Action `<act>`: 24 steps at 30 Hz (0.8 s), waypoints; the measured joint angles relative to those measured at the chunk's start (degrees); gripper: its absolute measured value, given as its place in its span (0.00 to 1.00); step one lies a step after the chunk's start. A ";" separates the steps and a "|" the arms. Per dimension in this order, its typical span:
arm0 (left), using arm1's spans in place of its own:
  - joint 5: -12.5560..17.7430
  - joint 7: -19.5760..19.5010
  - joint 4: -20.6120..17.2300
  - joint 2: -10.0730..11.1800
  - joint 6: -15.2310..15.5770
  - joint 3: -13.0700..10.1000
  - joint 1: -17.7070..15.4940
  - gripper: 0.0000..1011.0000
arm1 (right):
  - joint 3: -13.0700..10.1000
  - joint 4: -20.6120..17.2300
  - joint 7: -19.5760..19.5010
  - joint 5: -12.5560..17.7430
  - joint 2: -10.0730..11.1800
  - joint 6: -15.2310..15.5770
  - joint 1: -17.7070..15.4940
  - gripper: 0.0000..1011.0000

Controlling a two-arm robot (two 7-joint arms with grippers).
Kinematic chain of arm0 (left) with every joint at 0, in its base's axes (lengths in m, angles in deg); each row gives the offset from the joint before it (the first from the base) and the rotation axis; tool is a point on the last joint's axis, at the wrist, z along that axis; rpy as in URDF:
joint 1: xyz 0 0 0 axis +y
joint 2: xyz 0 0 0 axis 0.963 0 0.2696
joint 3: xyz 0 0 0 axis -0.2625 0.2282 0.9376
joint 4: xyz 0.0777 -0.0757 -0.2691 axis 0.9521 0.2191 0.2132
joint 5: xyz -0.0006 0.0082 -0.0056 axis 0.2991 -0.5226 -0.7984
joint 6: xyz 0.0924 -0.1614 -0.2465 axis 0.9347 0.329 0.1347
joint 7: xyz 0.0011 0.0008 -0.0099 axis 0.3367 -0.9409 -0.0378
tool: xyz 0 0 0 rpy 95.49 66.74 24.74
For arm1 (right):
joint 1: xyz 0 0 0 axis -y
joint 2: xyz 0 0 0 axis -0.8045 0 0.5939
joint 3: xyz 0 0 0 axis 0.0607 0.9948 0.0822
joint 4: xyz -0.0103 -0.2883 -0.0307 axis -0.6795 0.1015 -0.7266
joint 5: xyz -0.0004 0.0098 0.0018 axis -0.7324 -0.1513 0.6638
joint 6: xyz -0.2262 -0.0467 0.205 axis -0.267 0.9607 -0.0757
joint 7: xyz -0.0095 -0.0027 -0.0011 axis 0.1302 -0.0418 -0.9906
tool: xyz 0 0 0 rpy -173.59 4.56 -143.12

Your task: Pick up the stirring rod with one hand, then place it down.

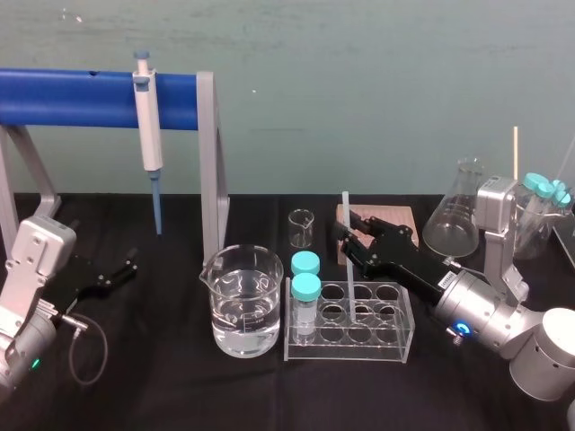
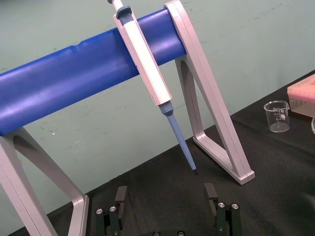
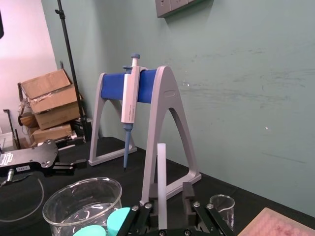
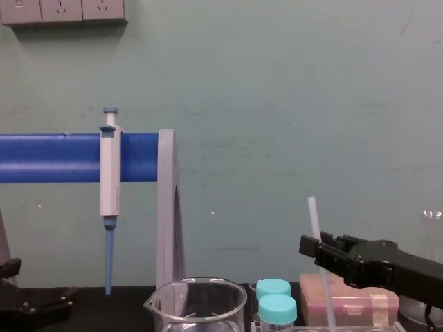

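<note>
Right gripper (image 1: 349, 230) jaws apart, flanking stirring rod (image 1: 345, 210) upright in tube rack (image 1: 359, 347). Rod looks light, stiff, slippery, probably brittle, so grip mid-shaft. Left gripper (image 1: 124, 269) idle well left of rack, jaws apart.

I can make out no readable text. On right gripper (image 1: 345, 233) body, white sticker (image 1: 446, 280): dark print, too small to read. On left gripper (image 3: 78, 152) housing, pale label (image 3: 17, 168): illegible. On small beaker (image 2: 278, 116), faint printed graduation marks: no figures legible.
</note>
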 joint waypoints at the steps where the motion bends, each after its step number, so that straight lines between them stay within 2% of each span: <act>1: 0.00 0.00 0.00 0.00 0.00 0.00 0.00 0.99 | 0.01 0.00 0.01 0.01 0.01 0.01 0.00 0.31; 3: 0.00 0.00 0.00 0.00 0.00 0.00 0.00 0.99 | 0.02 -0.01 0.03 0.03 0.02 0.02 0.02 0.39; 5: 0.00 0.00 0.00 0.00 0.00 0.00 0.00 0.99 | 0.04 -0.01 0.04 0.04 0.02 0.03 0.02 0.42; 9: 0.00 0.00 0.00 0.00 0.00 0.00 0.00 0.99 | 0.04 -0.01 0.05 0.06 0.04 0.03 0.04 0.59; 11: 0.00 0.00 0.00 0.00 0.00 0.00 0.00 0.99 | 0.04 -0.01 0.07 0.07 0.05 0.03 0.05 0.62; 20: 0.00 0.00 0.00 0.00 0.00 0.00 0.00 0.99 | 0.05 -0.01 0.11 0.07 0.05 0.03 0.05 0.90; 24: 0.00 0.00 0.00 0.00 0.00 0.00 0.00 0.99 | 0.02 -0.23 0.07 0.01 0.11 0.11 0.02 0.99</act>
